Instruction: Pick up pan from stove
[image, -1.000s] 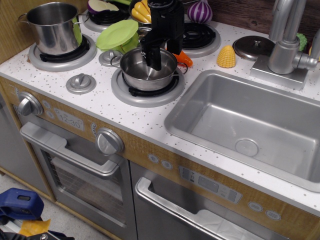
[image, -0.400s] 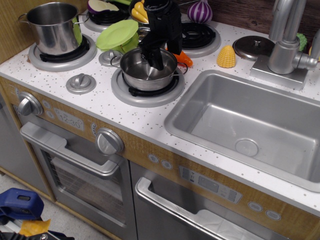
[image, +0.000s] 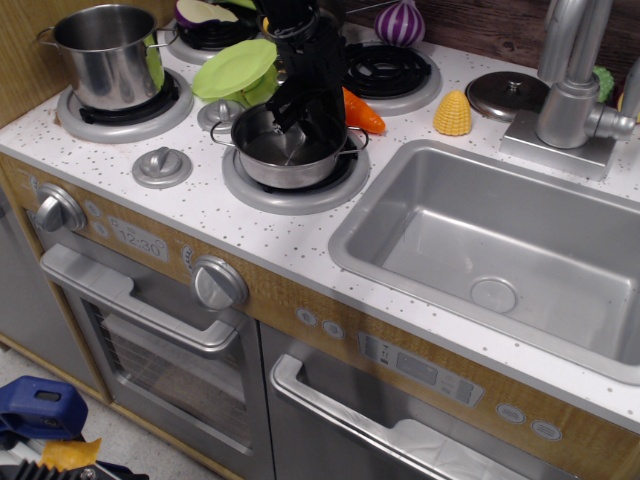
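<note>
The pan (image: 285, 150) sits on the front burner, gripper (image: 300, 112) fingers reaching down inside it.

A single camera looks down from the front, at an angle. It takes in the white speckled toy cooktop (image: 200, 215) at left and the steel sink basin (image: 480, 240) at right, fairly near.

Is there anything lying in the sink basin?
No. The sink basin shows only bare steel and its round drain, while the corn cob and the carrot lie outside it on the counter.

bright even light | steel glare | soft shadows | sharp focus
</note>
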